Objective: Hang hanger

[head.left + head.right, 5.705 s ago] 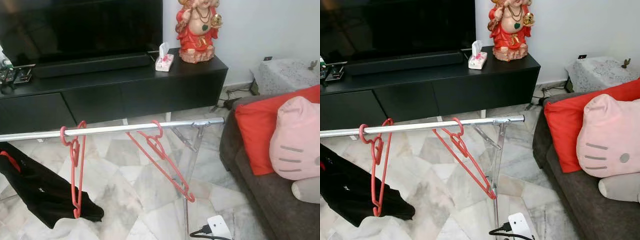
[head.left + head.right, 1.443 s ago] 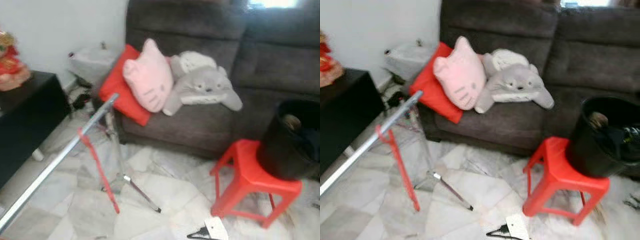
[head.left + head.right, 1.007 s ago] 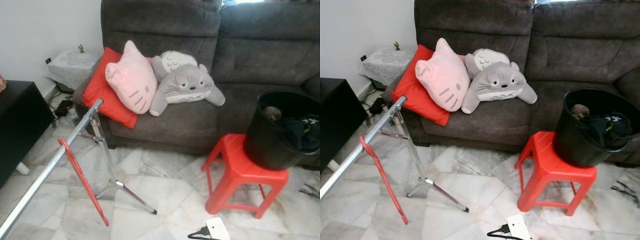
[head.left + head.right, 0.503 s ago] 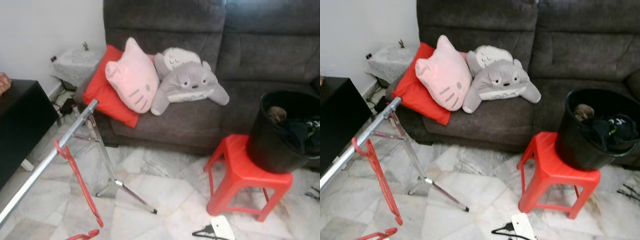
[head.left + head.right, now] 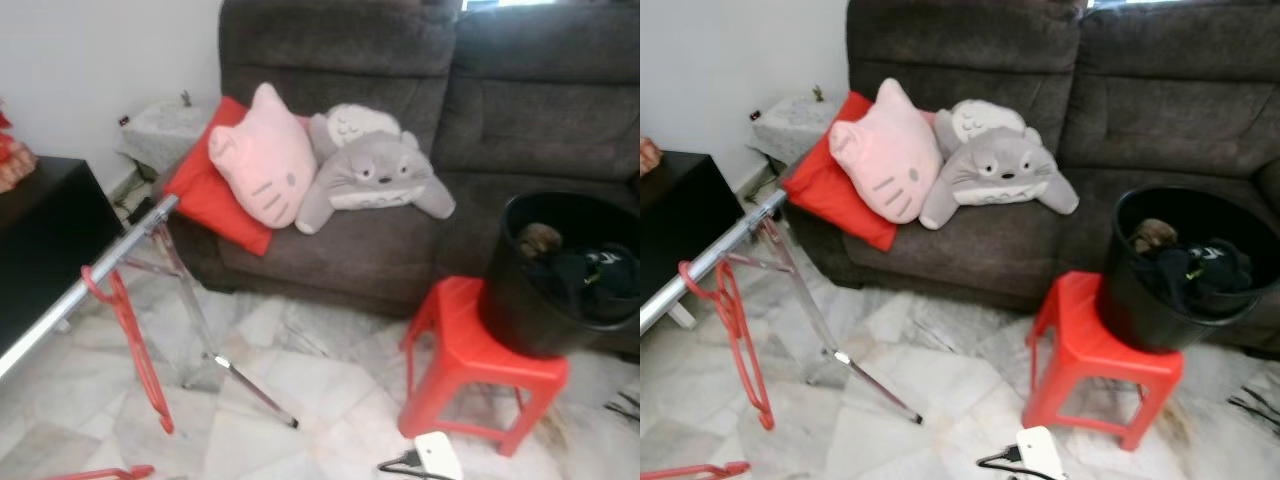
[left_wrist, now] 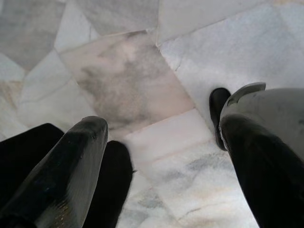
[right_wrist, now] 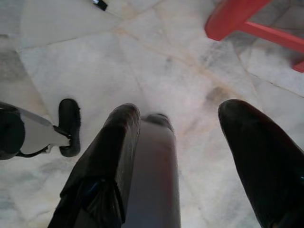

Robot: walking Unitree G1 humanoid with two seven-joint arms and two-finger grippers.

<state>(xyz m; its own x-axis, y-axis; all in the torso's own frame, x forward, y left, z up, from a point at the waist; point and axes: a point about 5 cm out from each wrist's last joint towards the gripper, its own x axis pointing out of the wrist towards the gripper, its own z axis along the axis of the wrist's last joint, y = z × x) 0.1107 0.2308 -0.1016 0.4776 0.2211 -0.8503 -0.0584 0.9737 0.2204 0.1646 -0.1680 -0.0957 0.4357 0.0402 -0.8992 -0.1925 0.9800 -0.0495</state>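
Observation:
A silver clothes rail [image 5: 110, 262] runs in from the left edge on a folding stand. One red hanger [image 5: 130, 340] hangs by its hook from the rail near its end. Part of a second red hanger [image 5: 98, 472] shows at the bottom edge; I cannot tell whether it hangs or lies on the floor. My left gripper [image 6: 166, 156] points down at the marble floor, open, nothing between its fingers. My right gripper [image 7: 185, 152] also hangs over the floor, open and holding nothing, with a leg of the red stool [image 7: 237, 19] beyond it.
A grey sofa [image 5: 520, 120] carries a red cushion [image 5: 205, 190], a pink cat pillow [image 5: 262, 160] and a grey plush [image 5: 375, 180]. A black bucket [image 5: 560, 290] of laundry sits on the red stool [image 5: 470, 360]. White part of my right gripper above the floor. Black cabinet [image 5: 40, 240] at left.
The whole picture has shifted as the camera turned from the TV cabinet towards the sofa. The hanger stays on the rail; nothing was taken hold of.

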